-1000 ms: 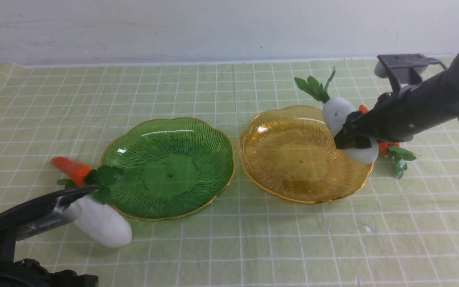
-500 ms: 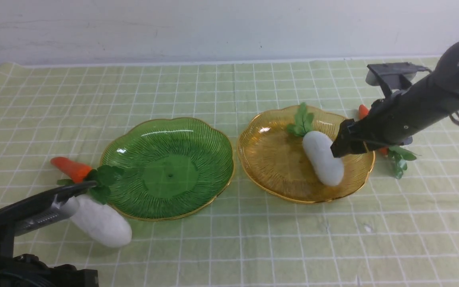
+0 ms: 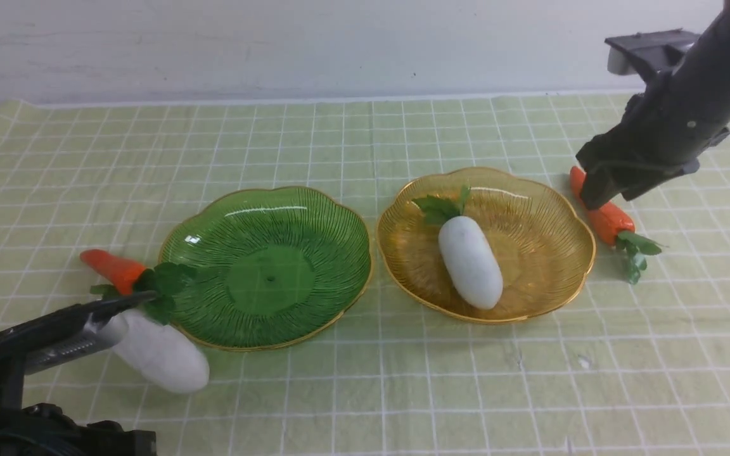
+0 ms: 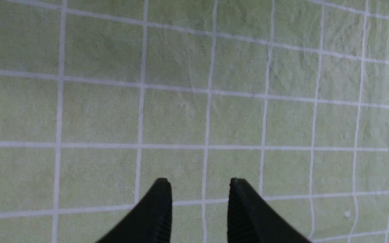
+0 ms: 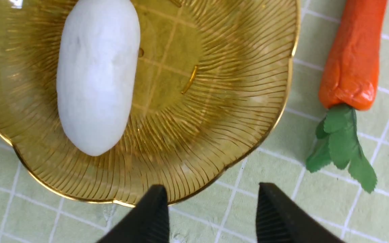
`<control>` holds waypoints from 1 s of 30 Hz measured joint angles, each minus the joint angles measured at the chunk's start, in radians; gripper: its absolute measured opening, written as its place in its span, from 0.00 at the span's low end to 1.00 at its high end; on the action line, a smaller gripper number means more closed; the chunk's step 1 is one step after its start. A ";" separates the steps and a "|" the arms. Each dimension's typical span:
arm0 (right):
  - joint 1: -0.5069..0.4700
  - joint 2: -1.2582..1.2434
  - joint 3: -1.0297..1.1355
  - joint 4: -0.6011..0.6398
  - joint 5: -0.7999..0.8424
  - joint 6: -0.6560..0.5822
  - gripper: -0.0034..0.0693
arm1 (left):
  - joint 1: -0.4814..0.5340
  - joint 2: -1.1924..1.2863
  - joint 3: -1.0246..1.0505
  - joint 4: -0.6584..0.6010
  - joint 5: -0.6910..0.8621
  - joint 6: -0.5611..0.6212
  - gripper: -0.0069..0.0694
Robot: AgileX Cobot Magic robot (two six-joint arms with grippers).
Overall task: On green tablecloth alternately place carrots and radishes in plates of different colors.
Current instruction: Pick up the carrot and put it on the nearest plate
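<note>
On the green tablecloth (image 3: 365, 139) stand a green plate (image 3: 270, 209) and an amber plate (image 3: 530, 209). One white radish (image 3: 470, 263) lies inside the amber plate (image 5: 235, 101), leaves toward the far side, seen also in the right wrist view (image 5: 96, 74). My right gripper (image 3: 593, 193) hovers open and empty above the tip of a carrot (image 3: 609, 221) just right of that plate; this carrot (image 5: 353, 60) lies apart from the gripper (image 5: 211, 190). A second carrot (image 3: 111, 269) and radish (image 3: 162, 354) lie left of the green plate. My left gripper (image 3: 130, 304) hangs open in front of them, only cloth between its fingers (image 4: 199, 184).
A pale wall runs along the cloth's far edge. The green plate holds nothing. Bare cloth stretches in front of both plates and behind them.
The right gripper let go of the radish, which dropped and settled in the middle of the amber plate. The right arm then rose and drew back to the right. The left arm stayed put.
</note>
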 joint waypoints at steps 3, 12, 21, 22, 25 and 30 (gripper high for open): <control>0.000 -0.034 0.017 -0.008 0.001 0.040 0.35 | 0.000 0.000 0.000 0.000 0.000 0.008 0.37; 0.000 -0.332 0.272 -0.018 0.007 0.066 0.03 | 0.000 0.000 0.000 0.000 0.028 0.015 0.40; 0.000 -0.523 0.511 -0.042 -0.004 0.066 0.03 | 0.000 0.000 0.000 0.000 0.034 0.007 0.42; 0.000 -0.523 0.525 -0.042 -0.026 0.070 0.03 | 0.000 0.000 0.000 0.000 0.034 0.007 0.42; 0.000 -0.517 0.541 -0.050 -0.101 0.098 0.03 | 0.000 0.000 0.000 0.000 0.034 0.007 0.42; 0.000 -0.451 0.543 -0.108 -0.305 0.171 0.05 | 0.000 0.000 0.000 0.000 0.037 0.007 0.42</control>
